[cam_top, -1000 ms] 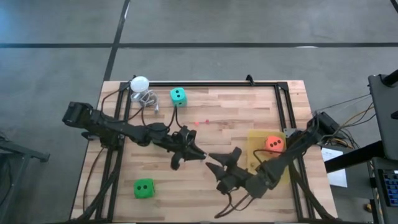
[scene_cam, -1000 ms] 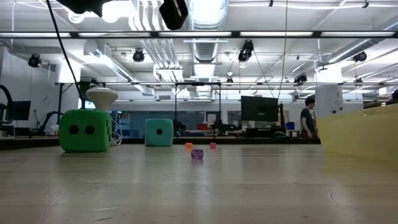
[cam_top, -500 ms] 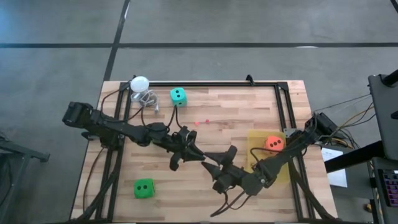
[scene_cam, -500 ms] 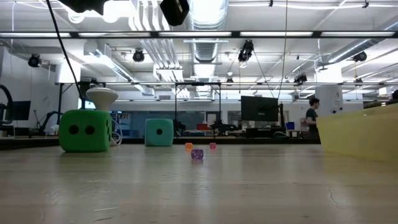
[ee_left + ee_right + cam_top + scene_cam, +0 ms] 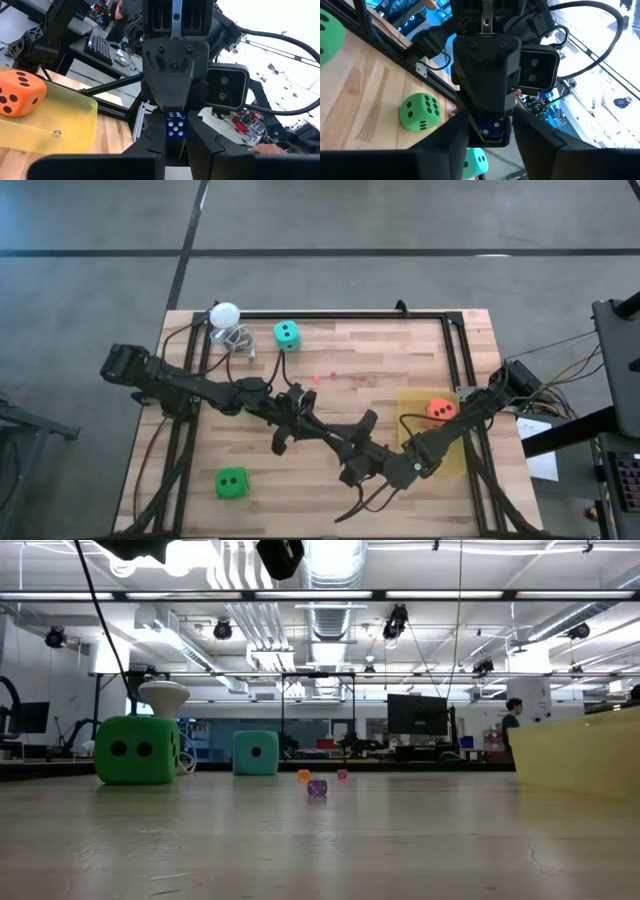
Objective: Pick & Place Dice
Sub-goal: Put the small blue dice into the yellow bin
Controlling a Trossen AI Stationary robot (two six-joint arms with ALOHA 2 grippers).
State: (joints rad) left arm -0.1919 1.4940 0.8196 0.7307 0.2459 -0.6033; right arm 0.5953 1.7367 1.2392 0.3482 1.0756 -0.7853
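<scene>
Your left gripper (image 5: 318,433) and right gripper (image 5: 352,452) meet tip to tip mid-table, toward the near edge. A small dark-blue die with white pips (image 5: 175,124) sits pinched between the left fingers, while the right fingers spread around it, unclenched. The orange-red foam die (image 5: 441,411) lies in the yellow translucent tray (image 5: 412,402) by the right edge.

No words, labels, brand names or written numbers could be read anywhere. The only marks were pips on the dice: two on the green die (image 5: 137,750), one on the teal die (image 5: 256,753), and five on the small blue die (image 5: 175,125).
</scene>
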